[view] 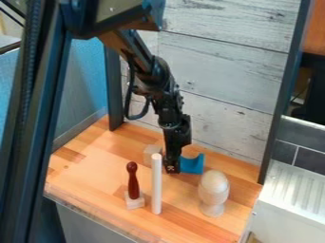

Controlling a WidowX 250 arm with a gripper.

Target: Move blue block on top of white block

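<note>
From where I stand, taking twelve o'clock as the wall side of the wooden tabletop (92,166), the arm comes down from about eleven and the black gripper (171,169) hangs low over the wood. The blue block (193,164) lies between two and three o'clock from it, right beside its tip as I see it; whether they touch I can't say. Nor can I tell whether the hand is clenched on the block's near end or released, since the black tip covers that side. The block is scooped along its top, with a raised horn at its three o'clock end, and what shows of its length seems to run roughly nine to three. I would judge this the pick-up step, so the grip matters most: a small shift toward three, perhaps, if the block isn't held. The white block I can't name for certain. The pale cube (151,153) at ten to eleven o'clock from the gripper looks likeliest, which would mean lifting the blue piece back past the arm's own line. The upright white rod (157,185) at seven o'clock could be knocked if the carry swings wide that way.
</note>
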